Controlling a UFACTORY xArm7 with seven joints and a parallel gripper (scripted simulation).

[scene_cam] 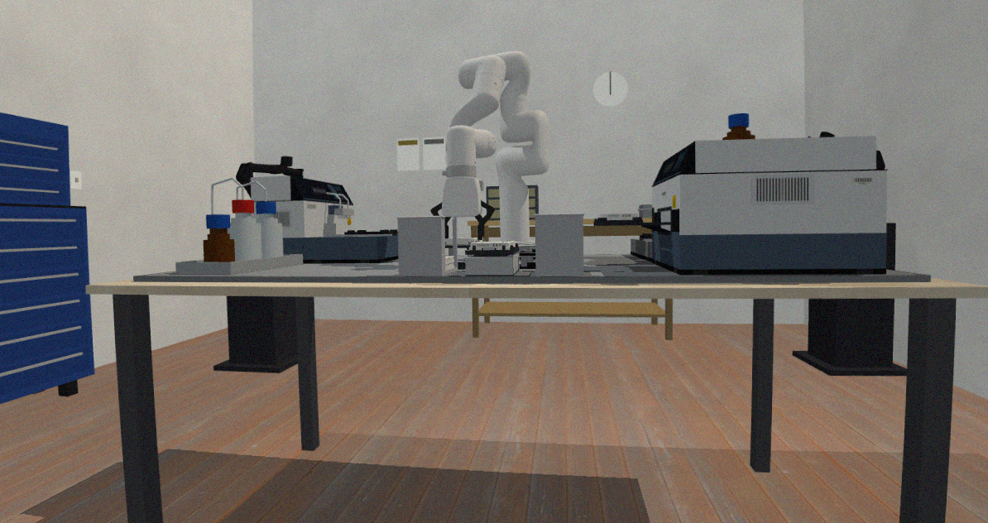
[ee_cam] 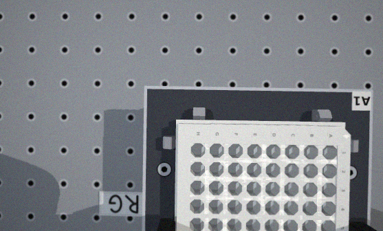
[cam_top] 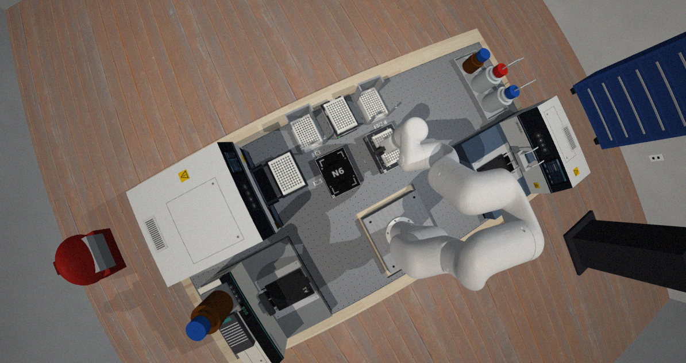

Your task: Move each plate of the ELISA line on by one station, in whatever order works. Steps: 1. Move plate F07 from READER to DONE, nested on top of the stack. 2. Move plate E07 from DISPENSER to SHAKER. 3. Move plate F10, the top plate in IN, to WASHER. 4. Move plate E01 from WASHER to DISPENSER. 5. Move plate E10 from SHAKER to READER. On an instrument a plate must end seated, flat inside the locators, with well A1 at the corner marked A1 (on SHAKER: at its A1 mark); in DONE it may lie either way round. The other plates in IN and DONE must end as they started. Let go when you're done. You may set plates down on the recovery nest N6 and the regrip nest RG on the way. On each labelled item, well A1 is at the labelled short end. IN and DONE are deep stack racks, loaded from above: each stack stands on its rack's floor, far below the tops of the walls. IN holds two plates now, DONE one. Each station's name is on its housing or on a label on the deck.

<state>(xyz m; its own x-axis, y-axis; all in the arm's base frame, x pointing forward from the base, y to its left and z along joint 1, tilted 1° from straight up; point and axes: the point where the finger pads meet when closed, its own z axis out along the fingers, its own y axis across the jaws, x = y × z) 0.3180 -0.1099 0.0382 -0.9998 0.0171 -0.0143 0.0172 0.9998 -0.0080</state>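
Observation:
A white well plate (ee_cam: 261,175) (cam_top: 382,135) lies flat on the dark RG nest (ee_cam: 158,137) (cam_top: 372,146). Its cut corner is at the nest's A1 mark (ee_cam: 362,100). I cannot read its label. My gripper (scene_cam: 464,232) is open and hangs straight above this plate, fingers to either side and clear of it; in the top view the wrist hides it. Another plate (cam_top: 286,172) sits on the tray of the big white instrument (cam_top: 192,216). A plate (cam_top: 340,114) sits between the two grey racks, and each rack (cam_top: 305,130) (cam_top: 372,104) shows a plate inside.
The black N6 nest (cam_top: 338,172) is empty beside RG. The dark nests of the right instrument (cam_top: 494,161) and the front-left instrument (cam_top: 288,290) show no plate. Bottles (cam_top: 494,75) stand at the far right corner. The arm's base (cam_top: 398,226) is mid-deck.

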